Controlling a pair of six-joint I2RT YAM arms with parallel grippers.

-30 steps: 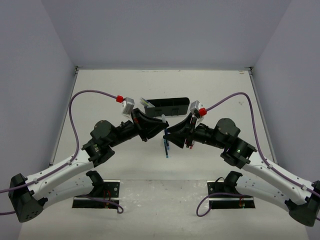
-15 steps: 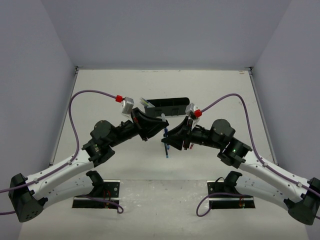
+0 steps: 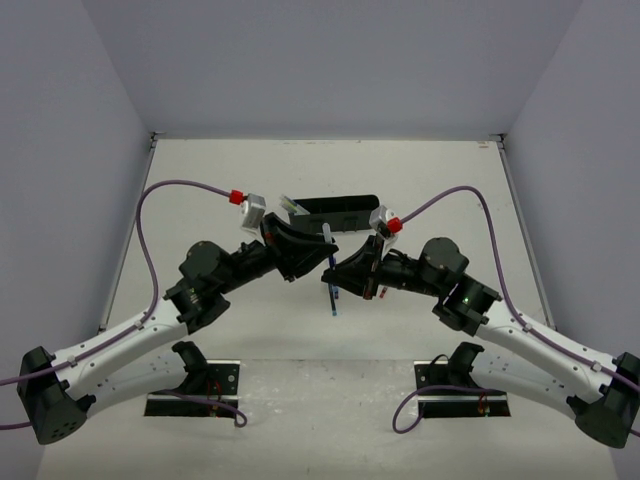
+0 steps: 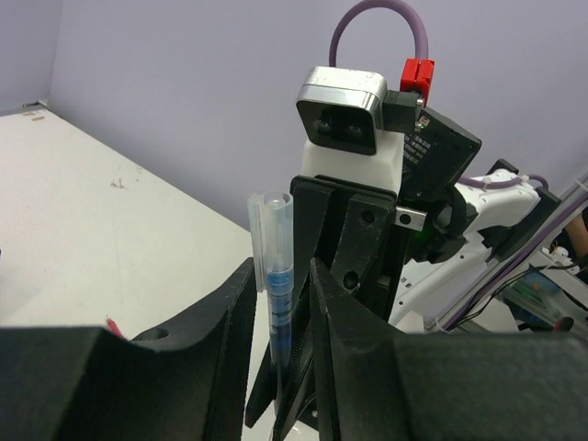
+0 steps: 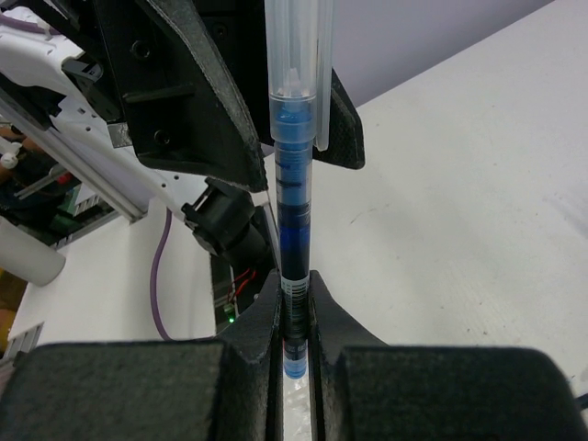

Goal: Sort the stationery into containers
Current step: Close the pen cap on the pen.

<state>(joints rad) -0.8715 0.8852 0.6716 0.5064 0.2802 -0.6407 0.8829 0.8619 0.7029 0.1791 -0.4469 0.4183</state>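
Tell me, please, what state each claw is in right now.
Left claw: slightly open, jaws either side of the blue pen.
Right claw: closed on the same pen.

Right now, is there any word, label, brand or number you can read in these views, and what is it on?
No text is legible in any view.
Small white print on the black housing of the right arm: too blurred to read.
Dark printed bands on the barrel of the blue pen: too small to read.
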